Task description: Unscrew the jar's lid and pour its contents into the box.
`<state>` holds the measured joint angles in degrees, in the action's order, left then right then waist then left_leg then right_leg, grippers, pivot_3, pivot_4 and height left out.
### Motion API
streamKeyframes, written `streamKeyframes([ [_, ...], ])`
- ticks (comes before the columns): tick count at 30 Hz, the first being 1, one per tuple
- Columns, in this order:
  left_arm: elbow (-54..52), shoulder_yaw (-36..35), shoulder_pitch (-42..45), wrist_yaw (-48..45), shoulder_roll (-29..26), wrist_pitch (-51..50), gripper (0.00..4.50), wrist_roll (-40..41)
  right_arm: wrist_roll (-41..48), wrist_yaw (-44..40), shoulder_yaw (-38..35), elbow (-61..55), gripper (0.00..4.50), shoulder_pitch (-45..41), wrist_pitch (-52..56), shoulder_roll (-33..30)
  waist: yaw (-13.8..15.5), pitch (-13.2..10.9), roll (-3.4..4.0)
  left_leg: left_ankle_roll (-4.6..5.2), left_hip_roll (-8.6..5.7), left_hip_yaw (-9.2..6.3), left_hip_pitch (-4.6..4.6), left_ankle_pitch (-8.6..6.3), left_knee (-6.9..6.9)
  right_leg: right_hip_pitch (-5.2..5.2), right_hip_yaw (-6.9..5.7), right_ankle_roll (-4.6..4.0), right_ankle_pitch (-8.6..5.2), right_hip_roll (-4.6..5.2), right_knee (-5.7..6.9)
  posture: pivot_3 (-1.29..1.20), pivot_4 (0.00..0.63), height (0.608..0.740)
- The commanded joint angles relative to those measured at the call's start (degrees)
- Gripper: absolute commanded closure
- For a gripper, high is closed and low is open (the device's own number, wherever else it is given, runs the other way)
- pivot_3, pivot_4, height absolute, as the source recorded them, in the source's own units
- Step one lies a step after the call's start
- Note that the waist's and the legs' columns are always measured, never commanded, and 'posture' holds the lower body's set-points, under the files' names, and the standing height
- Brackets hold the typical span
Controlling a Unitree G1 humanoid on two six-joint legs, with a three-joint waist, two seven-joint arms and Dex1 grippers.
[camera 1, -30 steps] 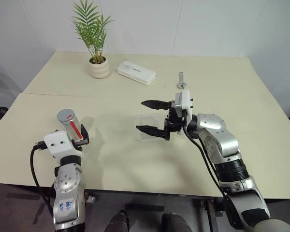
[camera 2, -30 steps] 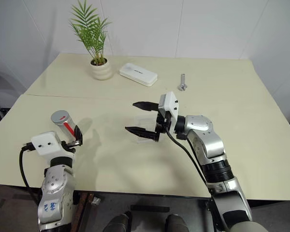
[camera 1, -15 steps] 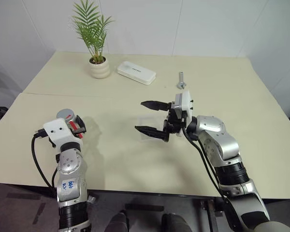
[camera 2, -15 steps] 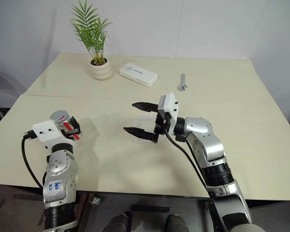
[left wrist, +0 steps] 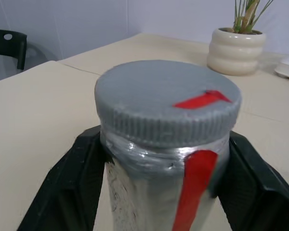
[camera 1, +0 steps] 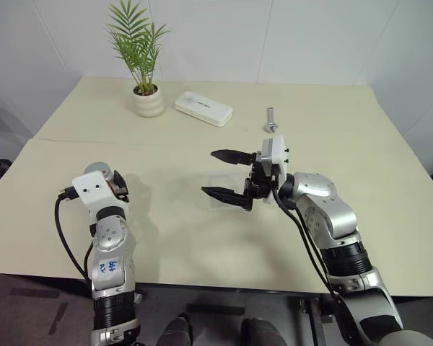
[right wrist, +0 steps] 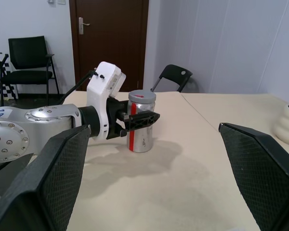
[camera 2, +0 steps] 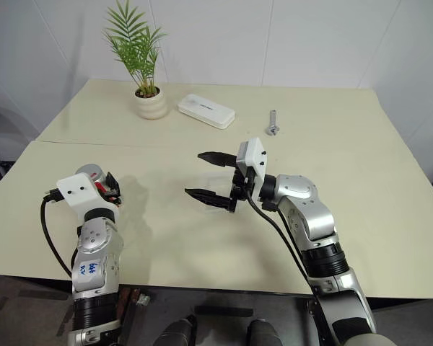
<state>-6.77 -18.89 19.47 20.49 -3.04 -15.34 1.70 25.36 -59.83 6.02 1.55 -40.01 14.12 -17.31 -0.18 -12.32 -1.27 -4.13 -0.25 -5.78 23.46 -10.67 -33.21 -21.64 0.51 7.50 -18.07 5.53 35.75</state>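
Head view: left claw (camera 1: 117, 189) clamps small silvery cylindrical jar (right wrist: 141, 131), standing on beige tabletop (camera 1: 166, 238) near left. Right claw (camera 1: 228, 174) gapes empty above clear shallow plastic box (camera 1: 218, 196), mid-table. Left wrist: grey ribbed screw lid (left wrist: 167, 98) on, red-marked.

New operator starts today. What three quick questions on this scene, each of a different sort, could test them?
1. True or false: the lid is already off the jar.
2. Which tool grips the jar? A) left tool B) right tool C) neither
3. Fill in: the right tool hangs open over the clear ____.

Key:
1. False: the lid sits on the jar, red marks nearly aligned.
2. A: its fingers clamp the jar's sides just under the lid.
3. box
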Motion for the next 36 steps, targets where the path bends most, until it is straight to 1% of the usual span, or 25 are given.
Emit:
streamKeyframes([
  [1,-2.8,0.1,-0.6,0.8,0.2,0.3,1.68,-0.8,1.2,-0.2,-0.9,-0.5,0.00,-1.2,-0.3,0.4,0.0,0.0,0.00,0.00,0.00,0.00,0.00,0.00,0.00,0.00,0.00,0.00,0.00,0.00,0.00,0.00,0.150,0.740],
  [8,-4.5,-0.9,-2.4,0.7,-0.2,-0.4,1.68,-0.2,1.2,-0.3,-0.9,0.2,0.00,-1.3,-0.5,0.6,-0.1,0.0,0.00,-0.01,0.00,0.00,-0.01,-0.01,0.02,0.00,0.01,0.00,0.00,0.00,-0.01,0.00,0.150,0.740],
  [10,-5.1,-1.2,-2.7,-0.5,-1.3,-0.7,1.68,0.1,1.3,-0.4,-0.8,0.0,0.00,-1.1,-0.3,0.5,0.0,0.0,0.00,-0.02,0.01,0.01,-0.01,-0.01,0.01,0.00,0.01,0.00,0.00,0.00,-0.01,0.00,0.150,0.740],
  [12,-5.5,-1.3,-2.8,-3.2,-3.5,-0.8,1.68,0.9,1.4,-0.3,-0.9,-0.4,0.00,-0.9,0.0,0.4,-0.1,0.0,0.00,-0.02,0.00,0.01,-0.02,-0.01,0.01,0.00,0.01,0.00,0.00,-0.01,0.00,0.00,0.150,0.740],
  [15,-6.3,-0.7,-2.6,-12.2,-8.1,-0.2,1.68,5.1,1.6,-0.1,-1.1,-0.9,0.00,-0.8,0.7,0.1,-0.1,0.0,0.00,-0.02,0.03,0.00,-0.02,-0.01,0.02,0.00,0.00,-0.02,-0.01,-0.03,0.00,0.00,0.150,0.740],
  [18,-7.9,0.3,-3.1,-25.7,-14.3,0.0,1.68,12.0,2.0,0.0,-1.5,-1.3,0.00,-1.0,1.7,-0.5,-0.1,0.0,0.00,-0.03,0.03,0.01,-0.01,-0.02,0.04,-0.02,0.00,-0.05,-0.02,-0.03,-0.02,0.00,0.150,0.740],
  [20,-8.9,-0.6,-4.1,-35.6,-19.0,-2.0,1.68,18.6,2.7,0.4,-2.3,-1.6,0.00,-1.2,3.0,-1.1,-0.1,0.0,0.00,-0.06,0.03,0.02,-0.01,-0.03,0.07,-0.02,0.00,-0.09,-0.04,-0.02,-0.05,0.00,0.150,0.740],
  [21,-9.0,-1.3,-4.4,-39.0,-21.0,-2.4,1.68,20.8,3.0,0.7,-2.6,-1.9,0.00,-1.2,3.7,-1.3,-0.2,0.0,0.01,-0.06,0.04,0.03,-0.02,-0.03,0.10,-0.02,0.00,-0.10,-0.05,-0.02,-0.07,0.00,0.150,0.740],
  [25,-6.6,-2.7,-3.6,-50.7,-28.0,-6.6,1.68,29.2,4.6,1.7,-3.6,-3.4,0.00,-1.2,6.6,-2.0,-0.3,0.0,0.01,-0.08,0.13,0.04,-0.02,-0.06,0.21,-0.12,-0.02,-0.25,-0.14,-0.04,-0.05,0.00,0.150,0.740],
  [26,-5.7,-2.7,-3.3,-52.5,-29.1,-7.0,1.68,30.2,4.8,1.9,-3.8,-3.7,0.00,-1.2,7.1,-2.0,-0.4,0.0,0.02,-0.08,0.15,0.06,-0.02,-0.08,0.23,-0.14,-0.02,-0.30,-0.16,-0.04,-0.03,0.00,0.150,0.740],
  [27,-4.1,-2.1,-3.2,-54.0,-30.1,-5.9,1.68,29.2,4.8,2.2,-3.8,-3.9,0.00,-1.1,7.2,-2.1,-0.5,0.0,0.01,-0.09,0.16,0.07,-0.03,-0.09,0.24,-0.14,-0.02,-0.33,-0.18,-0.05,-0.01,0.00,0.150,0.740],
  [29,-1.5,-1.3,-3.2,-56.6,-30.6,-4.5,1.68,28.9,4.6,3.0,-3.8,-4.5,0.00,-0.6,7.4,-2.0,-0.7,0.0,0.02,-0.08,0.16,0.08,-0.04,-0.10,0.25,-0.16,-0.02,-0.34,-0.20,-0.04,0.00,0.00,0.150,0.740],
  [32,2.0,0.5,-3.2,-60.0,-29.7,-2.2,1.68,28.1,4.5,4.1,-3.7,-5.4,0.00,0.2,7.5,-1.6,-1.1,0.0,0.01,-0.07,0.16,0.10,-0.03,-0.10,0.25,-0.17,-0.02,-0.33,-0.19,-0.04,0.00,0.00,0.150,0.740],
  [36,7.5,2.6,-3.2,-61.5,-27.6,3.4,1.68,24.9,4.1,5.3,-3.4,-6.3,0.00,1.2,7.2,-1.5,-1.3,0.0,0.01,-0.06,0.16,0.10,-0.03,-0.10,0.24,-0.18,-0.02,-0.33,-0.19,-0.03,0.03,0.00,0.150,0.740],
])
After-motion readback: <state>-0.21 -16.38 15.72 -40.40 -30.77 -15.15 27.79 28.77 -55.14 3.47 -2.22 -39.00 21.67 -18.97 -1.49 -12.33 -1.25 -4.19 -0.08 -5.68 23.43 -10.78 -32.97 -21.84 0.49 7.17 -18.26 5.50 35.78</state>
